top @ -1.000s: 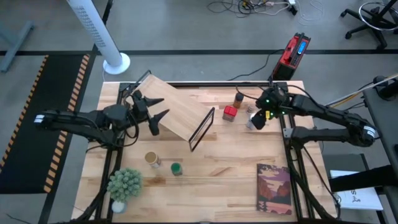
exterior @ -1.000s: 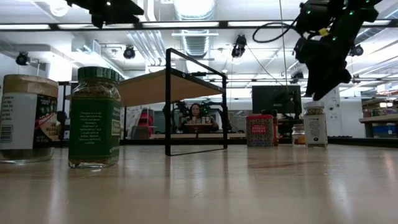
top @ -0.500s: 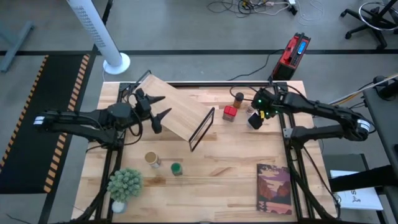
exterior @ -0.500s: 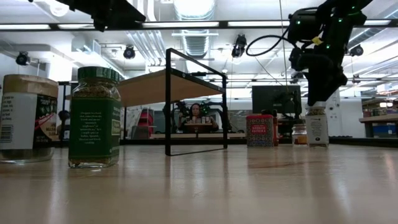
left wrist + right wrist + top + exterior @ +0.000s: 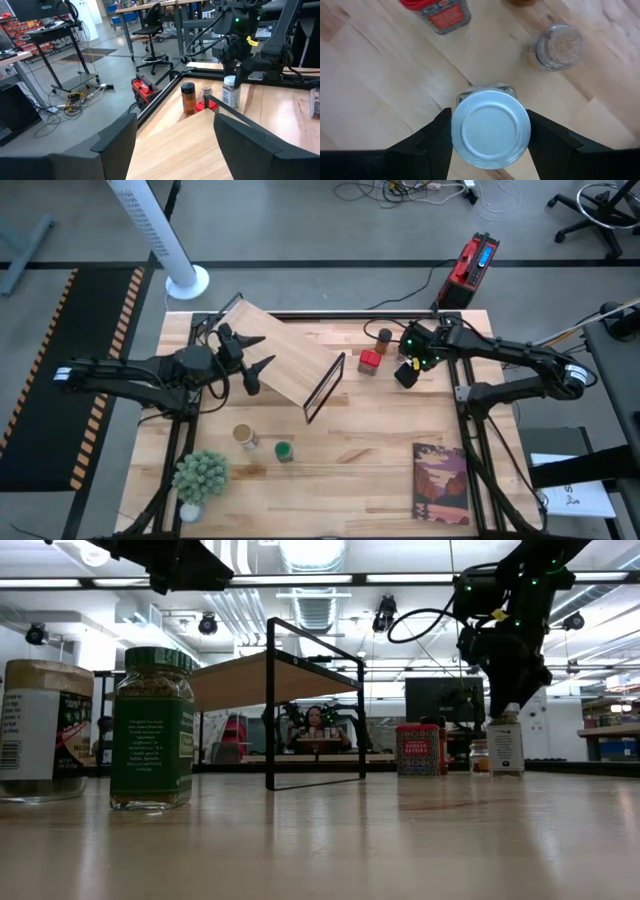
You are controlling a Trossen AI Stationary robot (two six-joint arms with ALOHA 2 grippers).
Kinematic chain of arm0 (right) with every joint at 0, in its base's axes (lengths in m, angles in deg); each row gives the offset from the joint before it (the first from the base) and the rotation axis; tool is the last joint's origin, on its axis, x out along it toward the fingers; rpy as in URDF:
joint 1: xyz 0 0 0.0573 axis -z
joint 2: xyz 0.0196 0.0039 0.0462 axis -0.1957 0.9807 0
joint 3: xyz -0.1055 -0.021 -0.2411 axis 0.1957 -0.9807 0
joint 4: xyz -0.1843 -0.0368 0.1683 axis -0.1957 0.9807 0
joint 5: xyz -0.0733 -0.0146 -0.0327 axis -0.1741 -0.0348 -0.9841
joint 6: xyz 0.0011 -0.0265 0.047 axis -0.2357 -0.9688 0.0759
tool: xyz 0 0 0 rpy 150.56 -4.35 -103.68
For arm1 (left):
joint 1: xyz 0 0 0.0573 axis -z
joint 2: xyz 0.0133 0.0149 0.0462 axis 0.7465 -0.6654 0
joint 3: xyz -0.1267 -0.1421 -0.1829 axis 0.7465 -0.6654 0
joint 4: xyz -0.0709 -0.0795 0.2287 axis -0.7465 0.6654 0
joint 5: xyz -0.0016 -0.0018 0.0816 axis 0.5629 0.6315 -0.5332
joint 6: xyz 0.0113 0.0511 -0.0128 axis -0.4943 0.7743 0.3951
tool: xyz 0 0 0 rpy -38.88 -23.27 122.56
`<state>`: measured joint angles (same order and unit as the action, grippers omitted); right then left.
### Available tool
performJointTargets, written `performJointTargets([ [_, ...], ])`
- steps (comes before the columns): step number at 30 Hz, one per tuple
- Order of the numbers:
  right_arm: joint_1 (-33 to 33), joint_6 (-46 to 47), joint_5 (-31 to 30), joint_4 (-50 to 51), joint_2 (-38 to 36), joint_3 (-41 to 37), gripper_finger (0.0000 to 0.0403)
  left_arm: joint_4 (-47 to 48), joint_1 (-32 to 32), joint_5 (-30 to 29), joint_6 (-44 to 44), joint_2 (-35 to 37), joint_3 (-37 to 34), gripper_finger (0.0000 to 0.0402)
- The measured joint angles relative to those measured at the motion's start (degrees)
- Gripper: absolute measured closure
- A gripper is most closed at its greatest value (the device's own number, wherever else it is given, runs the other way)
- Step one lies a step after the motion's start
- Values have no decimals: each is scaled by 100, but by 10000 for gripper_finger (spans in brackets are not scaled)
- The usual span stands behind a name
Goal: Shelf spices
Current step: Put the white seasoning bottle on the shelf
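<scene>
The high view looks straight down on the whole surface point(image 5: 340, 455) and both arms. The low view sits at surface height, very near the green-lidded jar point(image 5: 152, 728), facing level across to the room behind. The left wrist view faces across the shelf point(image 5: 200, 145) toward the far jars. The right wrist view looks steeply down, close over the white-lidded jar point(image 5: 490, 125). All four views share the red tin point(image 5: 369, 361).
</scene>
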<state>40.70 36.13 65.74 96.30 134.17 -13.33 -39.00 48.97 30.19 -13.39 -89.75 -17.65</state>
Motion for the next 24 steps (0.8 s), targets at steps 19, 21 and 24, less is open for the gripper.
performJointTargets([
  [19,-225,481,417,435,67,103,201,32,0,7,-20,-24,0,156],
  [21,-349,519,467,790,80,260,201,34,0,7,-20,-22,0,156],
  [24,-520,528,425,1047,113,521,201,39,0,7,-12,-14,-1,152],
])
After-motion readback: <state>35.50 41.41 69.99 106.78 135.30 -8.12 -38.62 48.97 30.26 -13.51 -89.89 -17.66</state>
